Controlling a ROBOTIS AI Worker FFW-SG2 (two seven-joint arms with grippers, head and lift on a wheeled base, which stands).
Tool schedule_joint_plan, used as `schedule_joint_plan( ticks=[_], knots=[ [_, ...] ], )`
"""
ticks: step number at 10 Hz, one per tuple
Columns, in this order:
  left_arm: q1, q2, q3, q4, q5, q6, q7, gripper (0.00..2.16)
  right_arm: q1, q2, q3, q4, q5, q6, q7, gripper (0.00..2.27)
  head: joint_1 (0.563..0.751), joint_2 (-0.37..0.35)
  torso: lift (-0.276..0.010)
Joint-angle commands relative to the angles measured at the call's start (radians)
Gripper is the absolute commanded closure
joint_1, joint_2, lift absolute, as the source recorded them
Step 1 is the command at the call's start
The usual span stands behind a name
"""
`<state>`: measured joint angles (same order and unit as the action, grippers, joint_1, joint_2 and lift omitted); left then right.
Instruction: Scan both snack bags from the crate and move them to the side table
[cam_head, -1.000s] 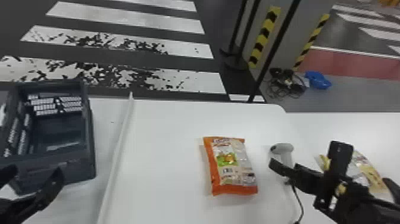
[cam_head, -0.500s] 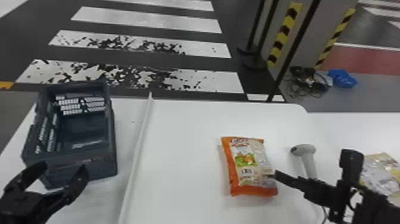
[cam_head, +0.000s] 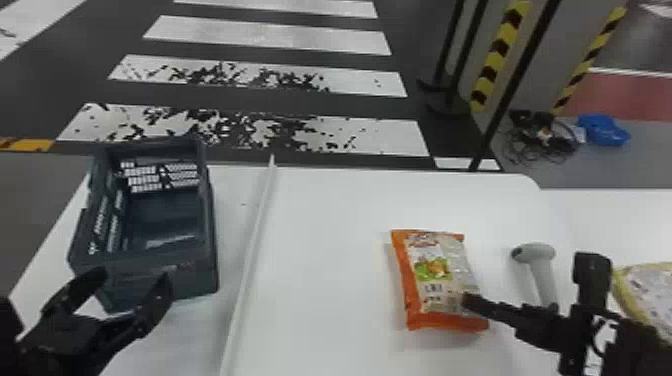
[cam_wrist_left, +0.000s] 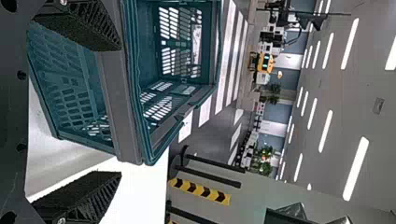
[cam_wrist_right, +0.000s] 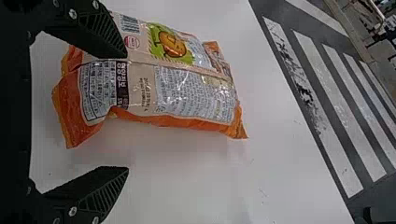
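In the head view the orange snack bag (cam_head: 440, 285) lies flat on the white table. My right gripper (cam_head: 520, 317) is low at the right, one finger overlapping the bag's near right edge. In the right wrist view that gripper (cam_wrist_right: 126, 112) is open above the bag (cam_wrist_right: 187, 93), one finger over it and the other over bare tabletop. At the far right is a yellow-edged bag (cam_head: 650, 295). A light grey scanner (cam_head: 542, 275) rests between the bags. My left gripper (cam_head: 134, 280) is open at the near side of the dark crate (cam_head: 165, 215); the left wrist view has this gripper (cam_wrist_left: 120, 112) before the crate (cam_wrist_left: 109, 93).
A raised white strip (cam_head: 250, 260) runs across the table between crate and orange bag. Another white tabletop (cam_head: 610, 220) adjoins at the right. Beyond the tables, dark poles and a striped post (cam_head: 500, 50) stand on the floor, near cables and a blue object (cam_head: 604, 130).
The head view has swung left, shifting the crate and bags rightward in it. Relative to the table, my right gripper has moved left, its finger now overlapping the orange bag's edge.
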<state>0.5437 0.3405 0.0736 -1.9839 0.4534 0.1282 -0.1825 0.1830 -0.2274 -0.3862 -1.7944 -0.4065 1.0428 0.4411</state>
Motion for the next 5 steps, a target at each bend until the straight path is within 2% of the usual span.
schedule_joint_plan(
  ticks=[1,2,3,5],
  knots=[
    [-0.002,-0.001,0.0,0.002,-0.001,0.0,0.0,0.04,-0.028,-0.006,0.01,0.047,0.012,0.003,0.027,0.38,0.695,-0.102,-0.099],
    [-0.002,-0.001,0.0,0.004,0.001,0.0,0.0,0.04,-0.042,-0.013,0.012,0.082,0.025,0.003,0.064,0.83,0.695,-0.096,-0.099],
    [-0.002,-0.001,0.0,0.005,-0.001,0.0,0.002,0.04,-0.046,-0.013,0.013,0.096,0.028,0.0,0.07,1.85,0.695,-0.093,-0.099],
    [-0.004,-0.001,0.0,0.007,-0.001,0.0,0.002,0.04,-0.051,-0.018,-0.003,0.109,0.023,0.003,0.09,2.24,0.695,-0.094,-0.099]
  ],
)
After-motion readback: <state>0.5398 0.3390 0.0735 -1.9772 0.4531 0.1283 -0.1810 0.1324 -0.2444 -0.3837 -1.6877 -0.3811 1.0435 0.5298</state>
